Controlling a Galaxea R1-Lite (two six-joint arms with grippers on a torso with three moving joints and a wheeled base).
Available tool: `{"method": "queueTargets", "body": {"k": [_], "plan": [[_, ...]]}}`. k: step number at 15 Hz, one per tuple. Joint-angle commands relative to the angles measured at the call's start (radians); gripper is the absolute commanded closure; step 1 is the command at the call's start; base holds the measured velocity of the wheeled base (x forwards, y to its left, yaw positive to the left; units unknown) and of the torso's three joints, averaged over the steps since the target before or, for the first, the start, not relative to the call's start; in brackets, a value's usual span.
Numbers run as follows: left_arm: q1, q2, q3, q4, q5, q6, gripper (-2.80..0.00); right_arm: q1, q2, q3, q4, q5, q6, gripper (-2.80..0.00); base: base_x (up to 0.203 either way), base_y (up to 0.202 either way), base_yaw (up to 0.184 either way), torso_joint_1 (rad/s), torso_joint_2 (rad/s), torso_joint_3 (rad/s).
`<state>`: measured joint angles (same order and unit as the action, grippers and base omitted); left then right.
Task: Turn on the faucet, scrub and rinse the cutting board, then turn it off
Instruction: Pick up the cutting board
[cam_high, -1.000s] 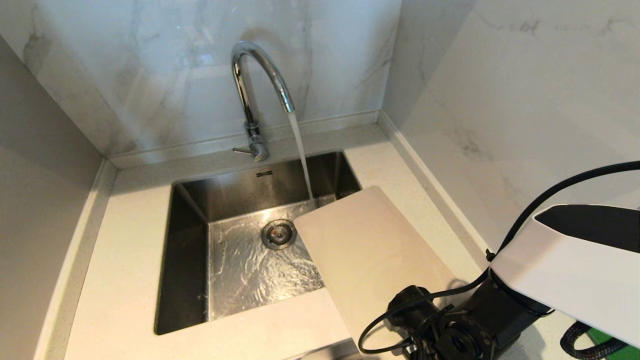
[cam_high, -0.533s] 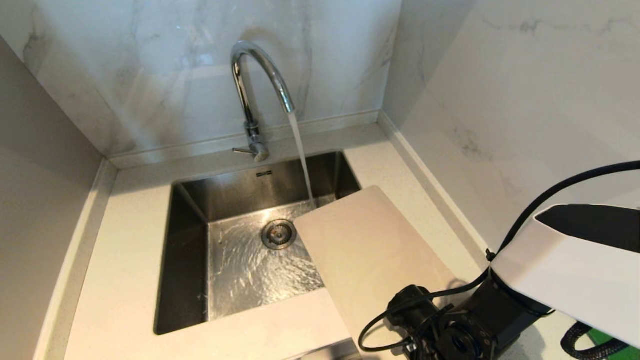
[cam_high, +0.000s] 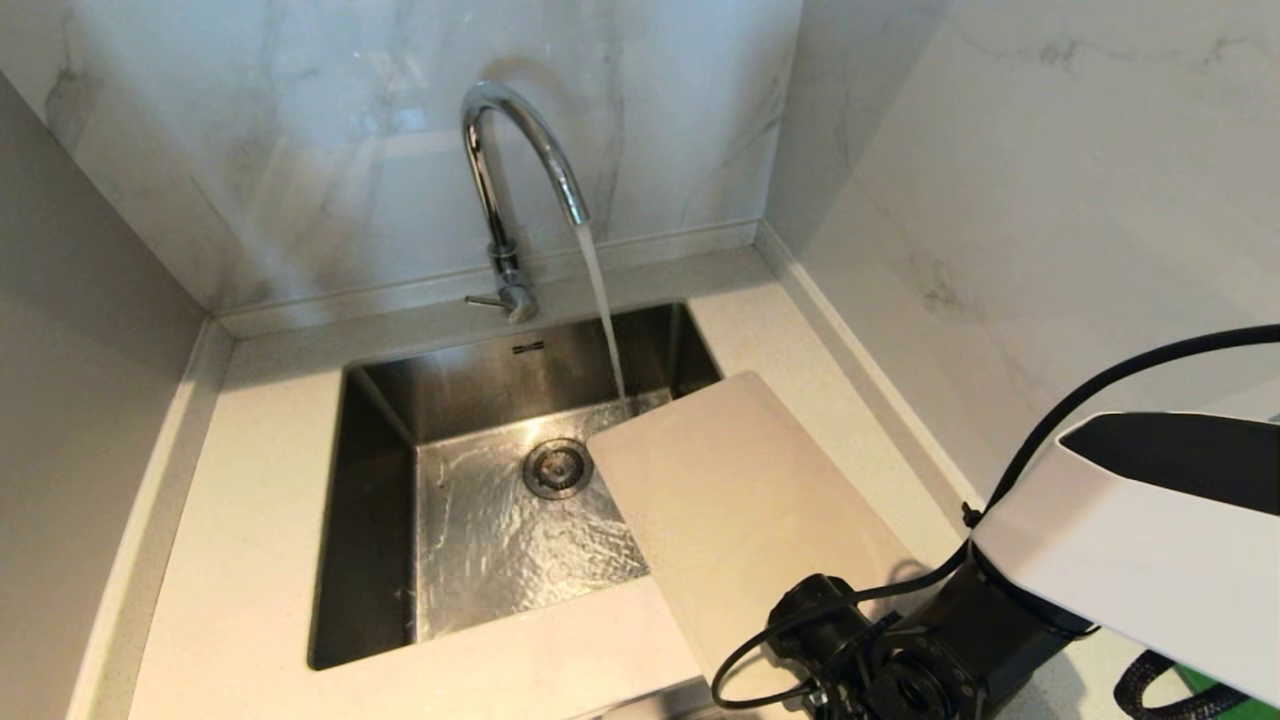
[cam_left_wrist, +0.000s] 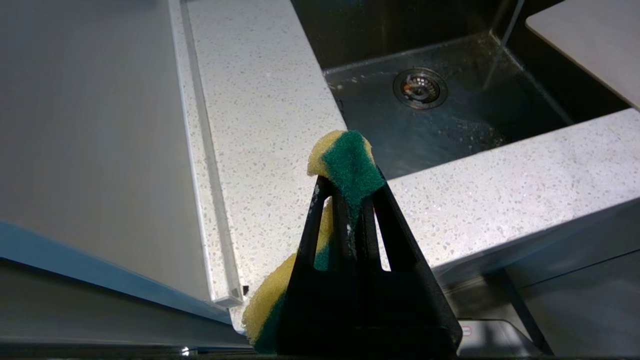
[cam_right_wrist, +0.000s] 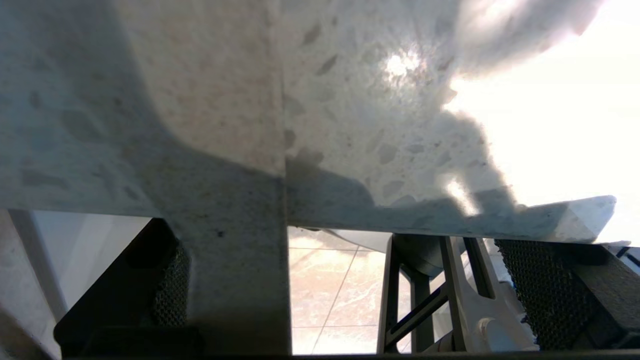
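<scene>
Water is running from the faucet (cam_high: 505, 190) in a thin stream (cam_high: 603, 310) down the back of the sink (cam_high: 380, 520), so the middle and left of the basin are open to me from above. The cutting board (cam_high: 740, 510) juts over the sink's right side and blocks that part. My right gripper (cam_right_wrist: 325, 280) is spread wide at the board's near edge by the counter (cam_high: 250, 480) lip. Walls close in behind, left and right. My left gripper (cam_left_wrist: 350, 200), clamped on a sponge (cam_left_wrist: 345, 165), hangs off the counter's front edge, left of the basin.
</scene>
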<state>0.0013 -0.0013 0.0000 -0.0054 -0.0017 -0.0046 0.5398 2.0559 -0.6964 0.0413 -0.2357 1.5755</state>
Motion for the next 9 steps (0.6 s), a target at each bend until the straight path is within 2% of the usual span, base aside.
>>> {"method": "queueTargets", "body": {"k": [1, 5, 6, 9], "plan": [[0.0, 0.001, 0.0, -0.001, 0.0, 0.0, 0.0, 0.005, 0.007, -0.002, 0.0, -0.001, 0.009, -2.8, 0.0, 0.0, 0.0, 0.0, 0.0, 0.0], [0.0, 0.001, 0.0, -0.001, 0.0, 0.0, 0.0, 0.011, 0.007, -0.003, 0.0, -0.005, 0.018, -2.8, 0.0, 0.0, 0.0, 0.0, 0.0, 0.0], [0.0, 0.001, 0.001, -0.001, 0.001, 0.0, 0.0, 0.011, 0.007, -0.005, 0.0, -0.011, 0.032, 0.0, 0.0, 0.0, 0.0, 0.0, 0.0, 0.0], [0.0, 0.001, 0.0, -0.001, 0.001, 0.0, 0.0, 0.011, 0.009, -0.005, 0.002, -0.011, 0.032, 0.0, 0.0, 0.0, 0.0, 0.0, 0.0, 0.0]]}}
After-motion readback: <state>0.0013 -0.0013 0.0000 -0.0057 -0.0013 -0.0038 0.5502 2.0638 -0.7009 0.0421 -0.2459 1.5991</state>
